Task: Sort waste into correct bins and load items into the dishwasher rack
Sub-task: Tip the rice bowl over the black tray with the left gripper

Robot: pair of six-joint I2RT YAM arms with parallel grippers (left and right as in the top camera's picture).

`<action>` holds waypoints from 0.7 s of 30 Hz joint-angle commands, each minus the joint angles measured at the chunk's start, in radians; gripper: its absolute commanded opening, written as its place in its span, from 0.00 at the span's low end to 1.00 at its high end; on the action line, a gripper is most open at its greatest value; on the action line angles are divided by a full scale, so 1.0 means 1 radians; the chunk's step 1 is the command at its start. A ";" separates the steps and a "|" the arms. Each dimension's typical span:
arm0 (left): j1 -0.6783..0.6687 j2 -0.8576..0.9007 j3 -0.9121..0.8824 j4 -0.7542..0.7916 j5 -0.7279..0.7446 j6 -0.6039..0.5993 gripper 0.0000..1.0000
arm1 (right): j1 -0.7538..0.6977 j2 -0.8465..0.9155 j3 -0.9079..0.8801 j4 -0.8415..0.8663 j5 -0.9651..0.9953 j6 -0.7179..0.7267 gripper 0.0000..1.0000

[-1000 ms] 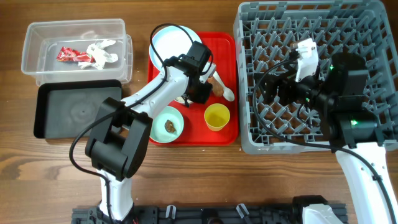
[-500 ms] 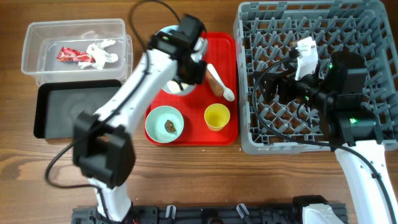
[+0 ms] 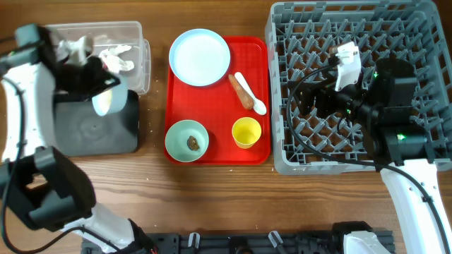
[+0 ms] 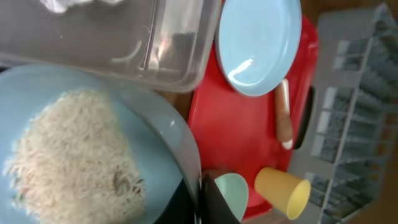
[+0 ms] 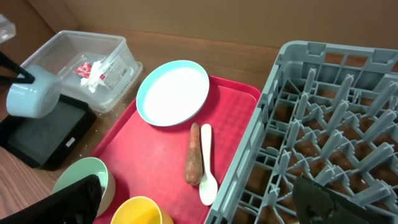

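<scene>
My left gripper (image 3: pixel 95 90) is shut on the rim of a pale-blue bowl (image 3: pixel 107 102) that holds loose white rice (image 4: pixel 68 155). It holds the bowl where the clear tub (image 3: pixel 131 29) meets the black tray (image 3: pixel 92 134). White tissue (image 3: pixel 116 58) lies in the tub, and a red wrapper (image 5: pixel 81 67) too. On the red tray (image 3: pixel 219 113) are the plate (image 3: pixel 200 56), the sausage stick (image 3: pixel 241 92), the white spoon (image 3: pixel 252 95), the yellow cup (image 3: pixel 246 132) and a bowl with a brown lump (image 3: pixel 187 140). My right gripper (image 3: pixel 319 102) is open and empty above the rack (image 3: pixel 424 28).
The grey rack fills the right side and its upright pegs stand under my right arm. The clear tub and black tray sit side by side at the far left. Bare wooden table lies along the front edge (image 3: pixel 233 197).
My left arm has lifted the rice bowl off the red tray and swung it left to the tub and black tray. The right arm has not moved.
</scene>
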 commanded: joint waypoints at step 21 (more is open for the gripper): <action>0.466 -0.013 -0.447 0.369 0.935 -0.092 0.04 | -0.001 0.006 0.016 0.002 -0.023 0.058 1.00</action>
